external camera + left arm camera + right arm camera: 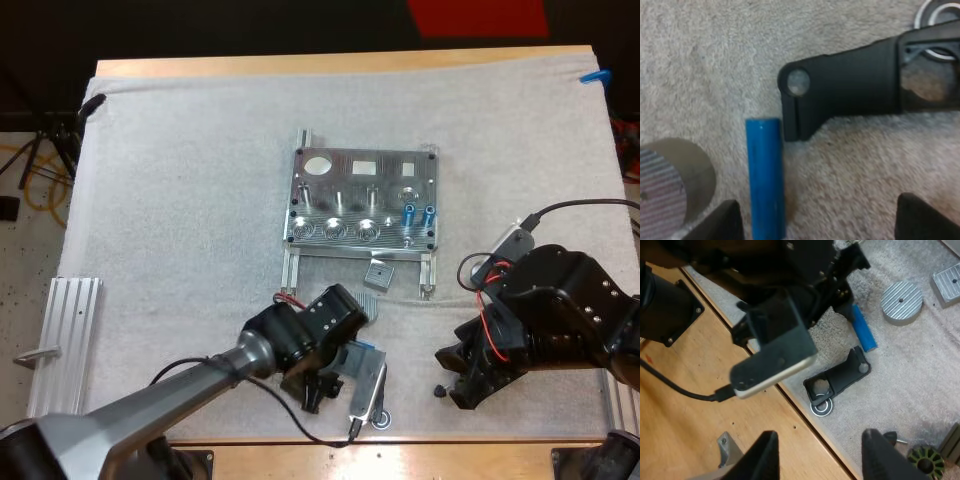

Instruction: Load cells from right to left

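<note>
- The left tool (822, 222) is low over the white mat (715, 60). Its black fingers (722, 222) are apart, clamped on nothing.
- A blue cylinder (765, 175) lies flat on the mat in the gap, just beside one finger.
- A black bracket (850, 95) lies just past the cylinder's far end. A ridged metal disc (670, 185) sits outside that same finger.
- The right tool (824, 457) is spread apart and empty above the wooden surface (700, 405). A bearing ring (821, 407) lies ahead of it.
- The metal fixture (365, 200) sits well beyond both tools. Two loaded cylinders (408, 213) stand on its side nearer the right tool.
</note>
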